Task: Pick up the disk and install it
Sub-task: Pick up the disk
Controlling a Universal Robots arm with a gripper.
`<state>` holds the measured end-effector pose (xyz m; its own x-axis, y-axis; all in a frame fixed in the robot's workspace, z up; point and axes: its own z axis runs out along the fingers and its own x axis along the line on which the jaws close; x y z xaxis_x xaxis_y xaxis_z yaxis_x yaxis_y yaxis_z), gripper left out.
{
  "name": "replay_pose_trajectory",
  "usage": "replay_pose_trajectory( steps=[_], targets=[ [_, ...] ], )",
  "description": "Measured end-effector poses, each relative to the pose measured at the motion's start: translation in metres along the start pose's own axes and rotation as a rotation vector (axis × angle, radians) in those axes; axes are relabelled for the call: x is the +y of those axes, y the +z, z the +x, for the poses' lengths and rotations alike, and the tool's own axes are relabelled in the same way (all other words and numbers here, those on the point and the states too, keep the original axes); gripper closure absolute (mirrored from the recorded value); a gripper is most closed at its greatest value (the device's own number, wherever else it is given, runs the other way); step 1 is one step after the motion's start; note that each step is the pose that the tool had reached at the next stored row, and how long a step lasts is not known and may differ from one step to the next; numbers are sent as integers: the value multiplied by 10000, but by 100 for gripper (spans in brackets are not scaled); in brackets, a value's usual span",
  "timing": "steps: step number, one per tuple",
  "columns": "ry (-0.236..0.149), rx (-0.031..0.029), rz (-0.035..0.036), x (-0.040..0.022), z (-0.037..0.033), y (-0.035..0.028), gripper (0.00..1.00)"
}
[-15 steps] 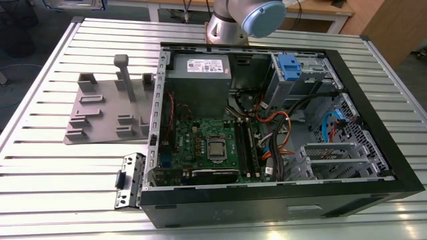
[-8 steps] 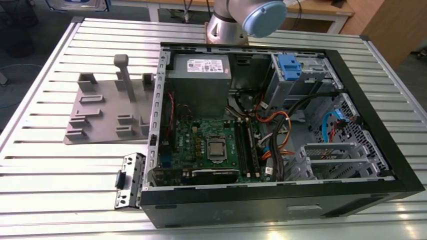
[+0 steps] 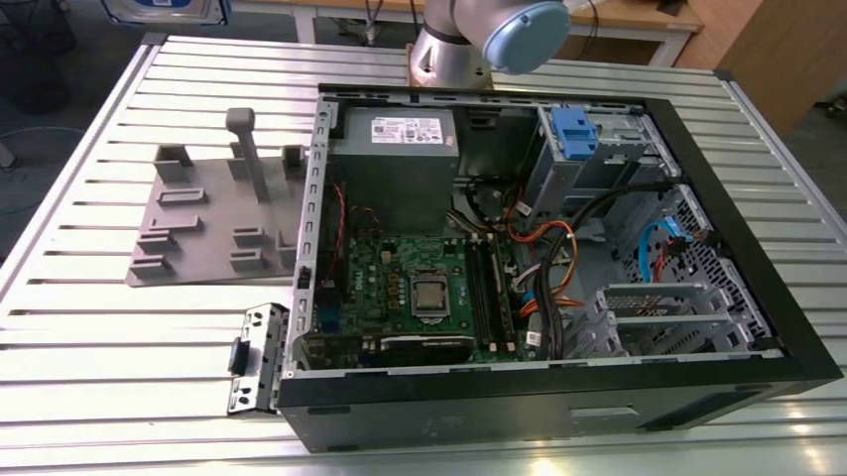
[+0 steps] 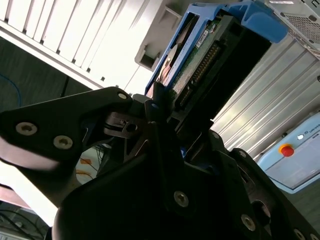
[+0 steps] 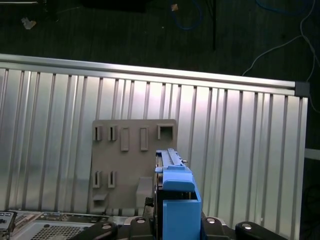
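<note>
The gripper is closed tight on the disk, holding it edge-on above the grey holder plate on the slatted table. Its black body hides the disk's lower end.

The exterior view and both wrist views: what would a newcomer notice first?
The open computer case lies on the slatted table in the exterior view, green motherboard bared. In the first wrist view, the pincer grips the blue-framed disk above a grey holder plate.
</note>
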<state>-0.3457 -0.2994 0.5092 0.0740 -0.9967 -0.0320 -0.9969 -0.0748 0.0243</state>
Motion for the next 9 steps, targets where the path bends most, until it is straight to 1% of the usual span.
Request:
replay_pose_trajectory(
  steps=[9],
  targets=[
    [0,9,-8,-134,36,-5,64]
  ],
)
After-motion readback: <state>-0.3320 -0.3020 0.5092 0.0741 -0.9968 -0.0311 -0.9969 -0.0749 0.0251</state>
